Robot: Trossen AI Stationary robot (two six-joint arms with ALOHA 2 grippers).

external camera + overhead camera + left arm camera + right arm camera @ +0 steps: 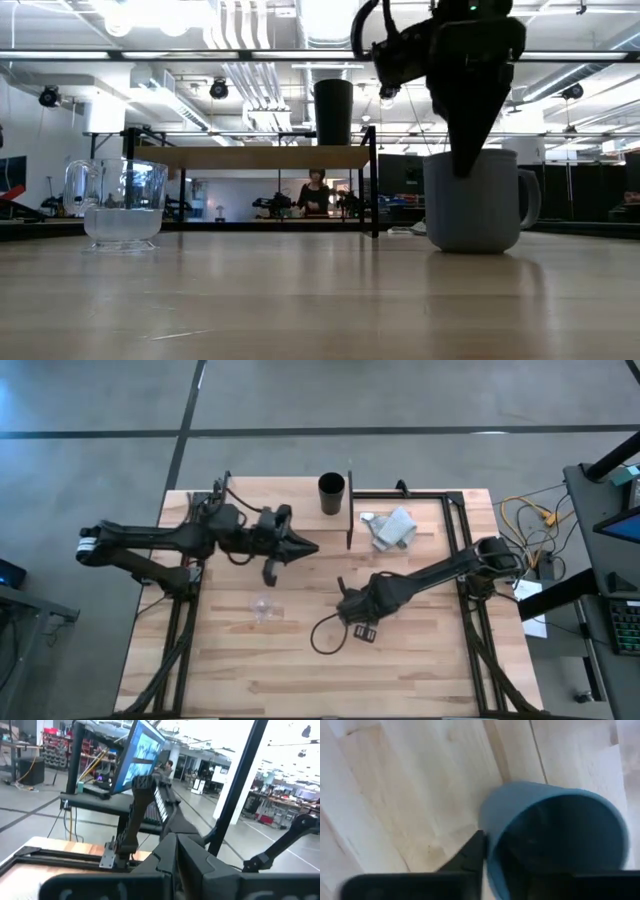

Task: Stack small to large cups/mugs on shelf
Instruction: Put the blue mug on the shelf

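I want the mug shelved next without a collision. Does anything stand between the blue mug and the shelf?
The right gripper straddles the blue mug's rim. Between it and the shelf nothing visible stands; the black cup already occupies part of the plank.

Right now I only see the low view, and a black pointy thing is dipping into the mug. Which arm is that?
Observer: That's the right arm's end effector. From above it covers the mug.
Operator: Where's the other arm?
Observer: The left end effector is shut. It sits farther back than the glass cup, pointing toward the table's middle.
Operator: Anything else back there?
Observer: A crumpled light cloth lies near the black cup, toward the right arm's side.
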